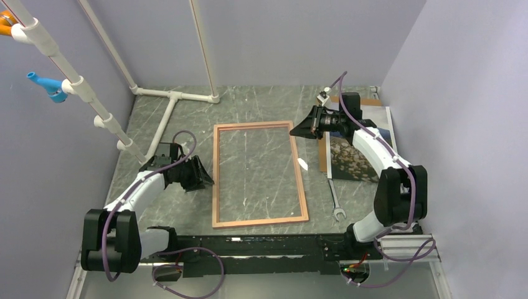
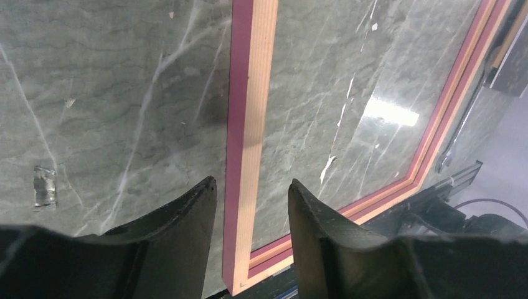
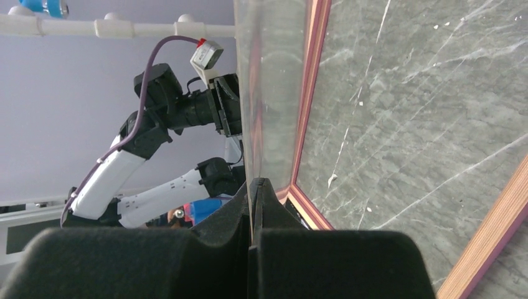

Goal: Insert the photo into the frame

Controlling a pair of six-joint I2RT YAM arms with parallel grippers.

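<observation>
The frame (image 1: 301, 180), thin with pinkish light-wood edges, lies flat mid-table. My left gripper (image 1: 200, 174) is at its left bar. In the left wrist view the bar (image 2: 252, 93) runs between the open jaws of that gripper (image 2: 252, 182), with a gap on each side. My right gripper (image 1: 297, 129) is at the frame's far right corner. In the right wrist view this gripper (image 3: 255, 182) is shut on the edge of a thin clear pane (image 3: 274, 81) beside the frame's edge (image 3: 314, 81). The photo (image 1: 355, 159) lies at the right, partly under the right arm.
A brown board (image 1: 323, 156) shows at the photo's left edge. A wrench (image 1: 336, 202) lies near the frame's near right corner, and a small white glint on the clear pane shows beside its right bar. White pipes (image 1: 165, 118) cross the far left. Walls close both sides.
</observation>
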